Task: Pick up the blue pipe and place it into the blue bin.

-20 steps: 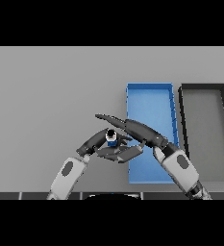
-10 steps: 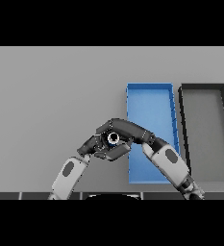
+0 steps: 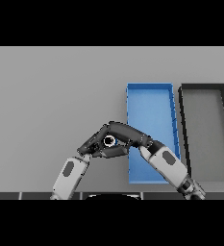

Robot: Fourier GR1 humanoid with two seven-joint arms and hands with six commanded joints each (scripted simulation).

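Where dark fingers (image 3: 114, 129) curl: round blue pipe (image 3: 109, 141).

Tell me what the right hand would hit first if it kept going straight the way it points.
The right hand points left, toward the blue pipe and the left hand right beside it. It would likely meet those first, though depth is unclear.

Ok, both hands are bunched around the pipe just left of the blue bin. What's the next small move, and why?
Probably lift the blue pipe slightly, then carry it right. The right hand is curled over it and the left hand sits against it from the other side, so it looks gripped. It lies on the grey table, just outside the blue bin, whose raised wall it must clear.
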